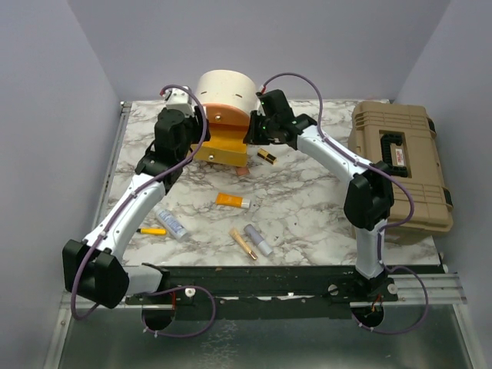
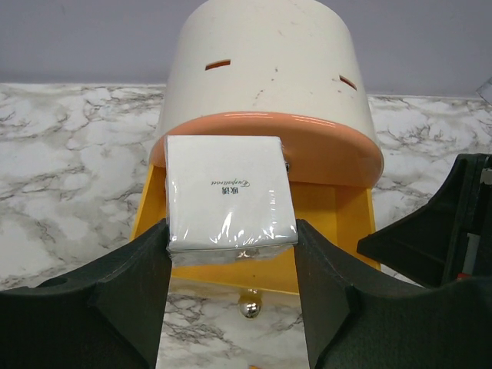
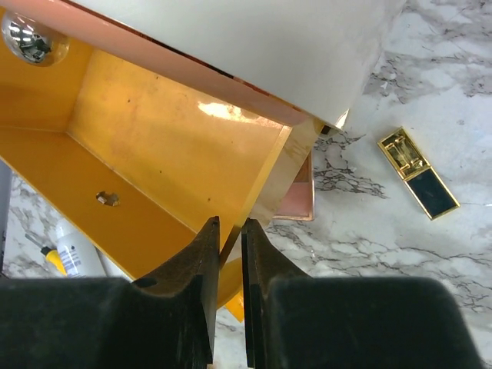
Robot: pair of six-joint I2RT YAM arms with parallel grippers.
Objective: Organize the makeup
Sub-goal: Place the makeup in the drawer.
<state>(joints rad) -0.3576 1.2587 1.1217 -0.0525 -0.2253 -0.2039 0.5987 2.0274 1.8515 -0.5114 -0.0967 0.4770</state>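
Looking through your left wrist camera, you see the left gripper clamped on the small white cube, one finger pressed against each of its sides. The cube is wrapped in clear film and has a line of script on its top face. Just ahead of those fingers is the open yellow drawer of the cream-and-orange round case, and the cube hangs over the drawer's left part. The drawer's shiny knob sits below the cube, between the fingers.

Your right gripper pinches the drawer's side wall, jaws nearly together, with the wall's thin edge running between the two fingers. Just ahead and to the right of it, a pink palette lies on the marble table, partly tucked under the drawer's corner. Farther right lies a gold-and-black tube, apart from the palette.

From above, the rest of the makeup lies on the near side of both grippers. An orange tube is closest to them, then a gold tube and a lilac tube side by side. Beside the left arm's forearm are a whitish tube and a yellow pen next to it. The tan toolbox stands well off to the right of your right gripper.
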